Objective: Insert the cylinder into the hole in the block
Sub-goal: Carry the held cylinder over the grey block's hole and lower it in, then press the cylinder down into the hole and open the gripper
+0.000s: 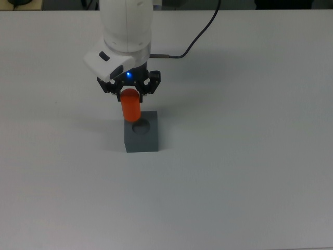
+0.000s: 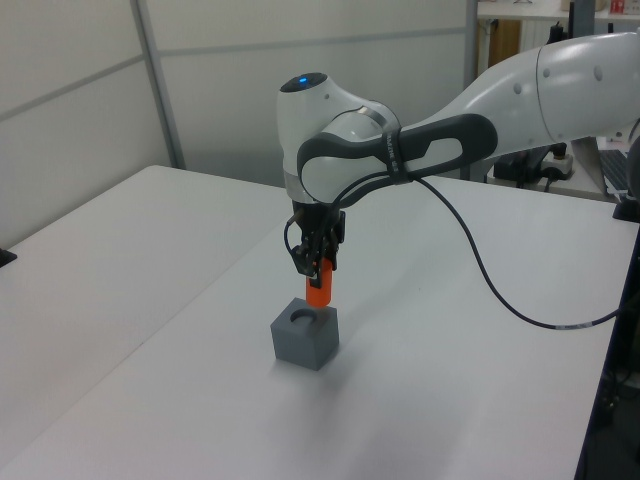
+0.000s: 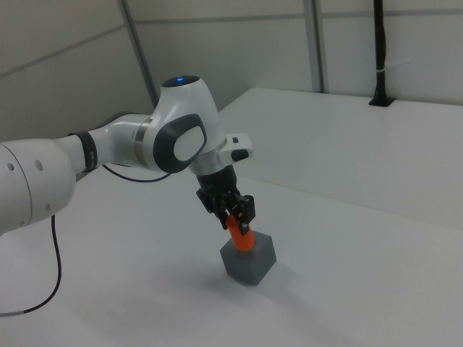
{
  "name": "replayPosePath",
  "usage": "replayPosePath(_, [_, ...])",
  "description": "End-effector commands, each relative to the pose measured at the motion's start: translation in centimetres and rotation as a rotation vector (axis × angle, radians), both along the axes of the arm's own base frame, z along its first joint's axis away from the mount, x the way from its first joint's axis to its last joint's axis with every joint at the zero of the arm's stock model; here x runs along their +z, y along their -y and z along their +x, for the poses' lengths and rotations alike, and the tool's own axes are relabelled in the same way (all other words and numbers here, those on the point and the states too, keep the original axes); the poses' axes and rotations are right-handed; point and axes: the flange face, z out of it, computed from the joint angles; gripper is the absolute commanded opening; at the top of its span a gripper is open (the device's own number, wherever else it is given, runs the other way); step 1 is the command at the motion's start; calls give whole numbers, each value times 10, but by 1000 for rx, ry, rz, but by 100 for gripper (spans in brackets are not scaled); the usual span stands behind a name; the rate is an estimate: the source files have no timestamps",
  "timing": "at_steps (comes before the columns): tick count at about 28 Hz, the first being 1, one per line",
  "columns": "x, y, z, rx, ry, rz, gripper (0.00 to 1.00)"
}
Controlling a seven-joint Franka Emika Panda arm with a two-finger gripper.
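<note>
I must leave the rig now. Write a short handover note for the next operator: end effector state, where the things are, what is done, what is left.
End effector: shut on the cylinder, holding it upright above the table.
Block: on the white table, hole facing up.
Cylinder: its lower end hangs just over the block's top, near the hole; in the left view it looks not yet inside.
Done: cylinder picked up and brought to the block.
Left: centre it over the hole, lower it in, release, withdraw.
</note>
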Motion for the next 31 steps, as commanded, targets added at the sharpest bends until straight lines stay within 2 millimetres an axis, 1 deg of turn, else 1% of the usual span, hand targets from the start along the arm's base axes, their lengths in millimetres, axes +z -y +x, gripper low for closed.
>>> replayPosePath(1, [-2, -4, 7, 5, 2, 6, 2])
replayPosePath(5, [-8, -5, 11, -7, 14, 2, 3])
replayPosePath(16, [-18, -7, 13, -5, 3, 2, 3])
replayPosePath(17, [-23, -7, 14, -5, -5, 1, 3])
replayPosePath(31, [-25, -8, 18, -17, 17, 8, 7])
